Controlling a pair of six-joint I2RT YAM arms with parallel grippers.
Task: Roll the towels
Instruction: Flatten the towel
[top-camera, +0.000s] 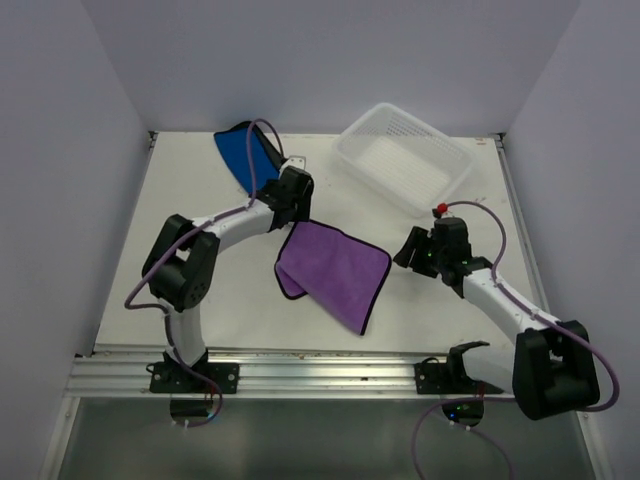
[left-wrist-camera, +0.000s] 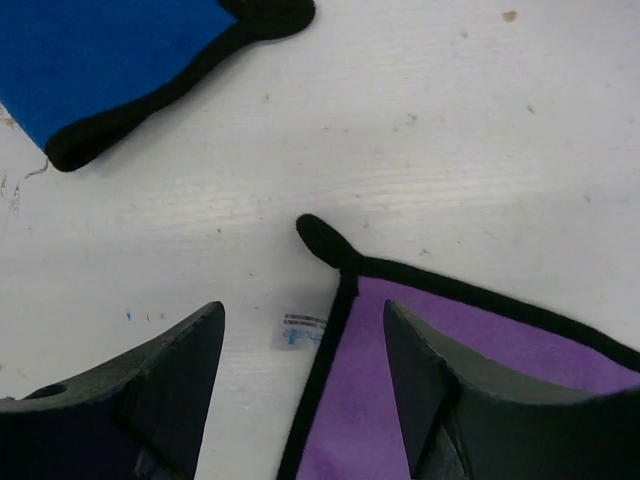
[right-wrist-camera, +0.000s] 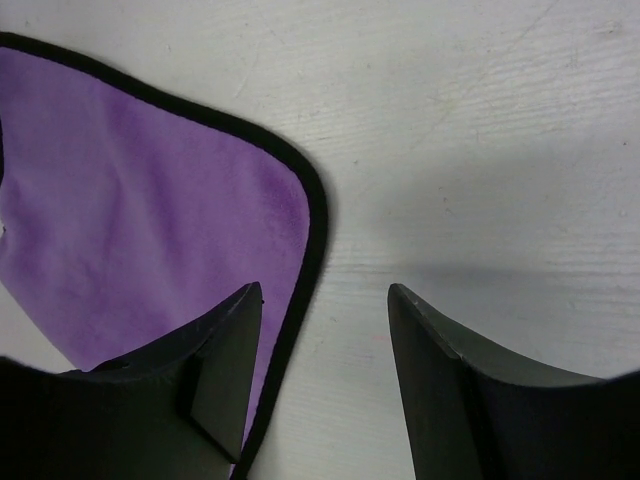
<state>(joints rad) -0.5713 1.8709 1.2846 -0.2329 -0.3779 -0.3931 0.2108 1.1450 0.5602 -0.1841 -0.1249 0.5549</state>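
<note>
The purple towel (top-camera: 335, 272) with black edging lies flat mid-table, its near-left corner folded over. My left gripper (top-camera: 297, 213) hovers at its far-left corner, open. In the left wrist view the towel's black edge (left-wrist-camera: 322, 380) runs between the fingers (left-wrist-camera: 185, 375), with purple cloth (left-wrist-camera: 500, 350) under the right one. My right gripper (top-camera: 407, 250) is at the towel's right corner, also open. In the right wrist view the towel (right-wrist-camera: 130, 200) lies under the left finger (right-wrist-camera: 225, 350) and its edge passes between the jaws. The blue towel (top-camera: 240, 155) (left-wrist-camera: 110, 50) lies at the back left.
A white perforated basket (top-camera: 405, 160) stands at the back right. White walls close in the table on three sides. A metal rail (top-camera: 300, 372) runs along the near edge. A small printed sticker (left-wrist-camera: 300, 330) is on the table beside the purple towel's edge.
</note>
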